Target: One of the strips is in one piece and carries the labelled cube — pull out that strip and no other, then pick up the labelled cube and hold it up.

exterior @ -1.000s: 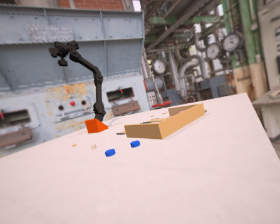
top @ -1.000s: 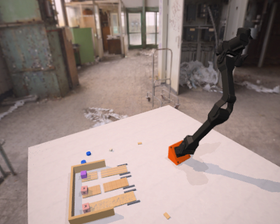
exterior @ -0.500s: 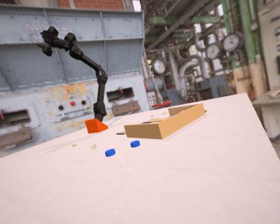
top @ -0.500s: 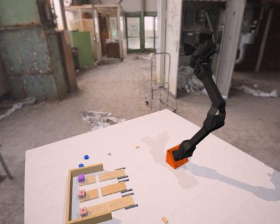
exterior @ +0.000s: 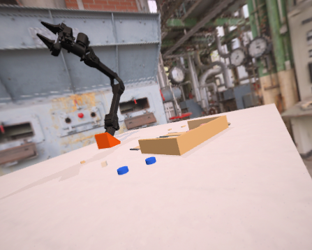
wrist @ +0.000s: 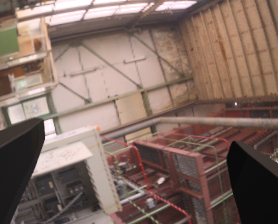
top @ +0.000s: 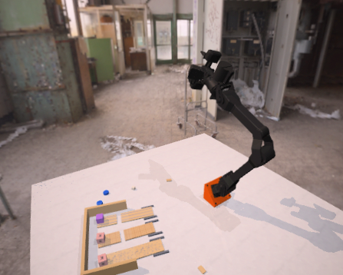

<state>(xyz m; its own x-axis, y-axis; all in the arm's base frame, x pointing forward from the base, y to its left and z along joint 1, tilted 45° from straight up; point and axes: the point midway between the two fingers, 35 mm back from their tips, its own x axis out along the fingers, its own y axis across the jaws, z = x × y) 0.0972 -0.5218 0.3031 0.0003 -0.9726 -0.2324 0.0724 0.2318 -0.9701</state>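
A wooden tray (top: 84,238) (exterior: 171,144), open on its right side, lies at the table's front left. It holds three wooden strips with dark handles at their right ends. The far strip (top: 137,213) is split in two and carries a purple cube (top: 100,218). The middle strip (top: 140,231) is also split and carries a pink cube (top: 100,237). The near strip (top: 138,251) is in one piece and carries a pink cube (top: 102,260) with a mark on its face. My gripper (top: 193,77) (exterior: 41,31) (wrist: 138,140) is open and empty, raised high above the table and far from the tray.
The arm's orange base (top: 215,193) (exterior: 106,140) stands mid-table. Two blue discs (top: 106,192) (top: 100,202) (exterior: 122,170) (exterior: 150,160) lie just beyond the tray. Small wooden bits (top: 169,180) (top: 202,269) (exterior: 104,163) lie loose on the white table.
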